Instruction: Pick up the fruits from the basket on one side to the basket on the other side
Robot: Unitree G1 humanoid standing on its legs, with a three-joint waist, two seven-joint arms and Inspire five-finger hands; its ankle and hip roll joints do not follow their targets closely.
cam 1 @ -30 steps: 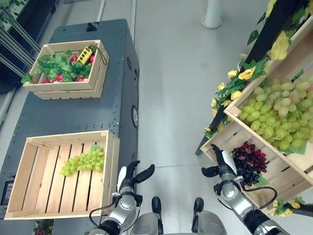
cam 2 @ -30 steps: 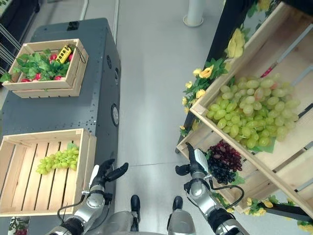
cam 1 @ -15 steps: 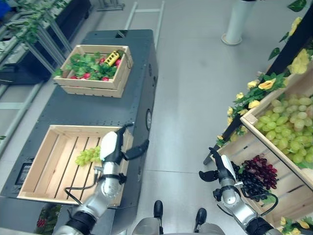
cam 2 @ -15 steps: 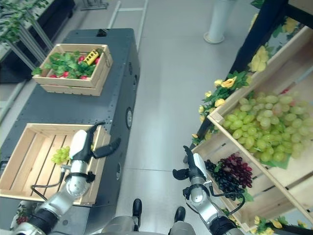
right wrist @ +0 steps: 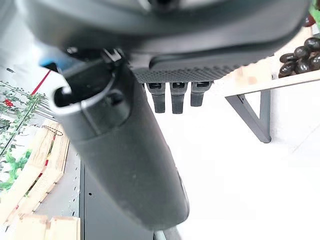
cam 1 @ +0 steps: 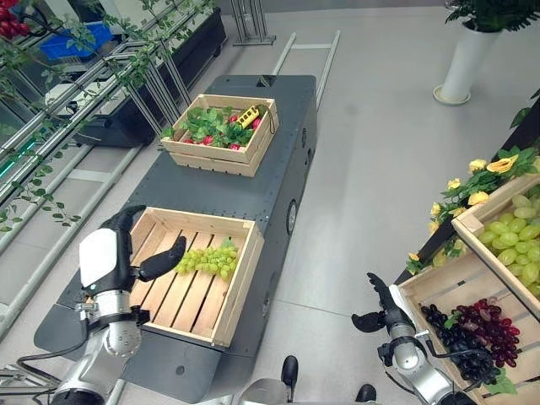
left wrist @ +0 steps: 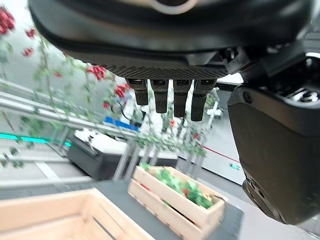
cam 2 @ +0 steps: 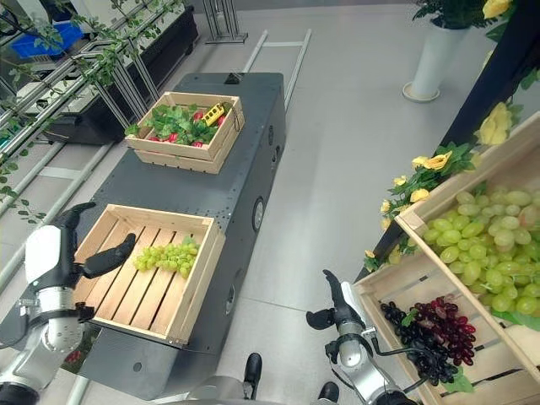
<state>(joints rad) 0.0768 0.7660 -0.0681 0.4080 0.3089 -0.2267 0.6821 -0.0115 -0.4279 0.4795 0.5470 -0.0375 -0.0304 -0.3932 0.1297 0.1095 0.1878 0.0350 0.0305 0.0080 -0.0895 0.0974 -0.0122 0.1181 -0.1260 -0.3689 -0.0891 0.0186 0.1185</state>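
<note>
Left hand [cam 1: 105,257] raised, right hand [cam 1: 381,314] low, fingers straight, empty.

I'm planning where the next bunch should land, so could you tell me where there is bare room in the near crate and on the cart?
In the near crate, the slats are bare everywhere but around the green grapes, which lie against its far right corner. The dark cart top is free between this crate and the leafy crate. The left hand crowds the near crate's left rim.

glossy grey floor [cam 1: 380,126], tall white planter, metal racks with trailing vines [cam 1: 76,93], dark grey cart [cam 1: 253,181], wooden display shelf with yellow flowers [cam 2: 439,169]
</note>
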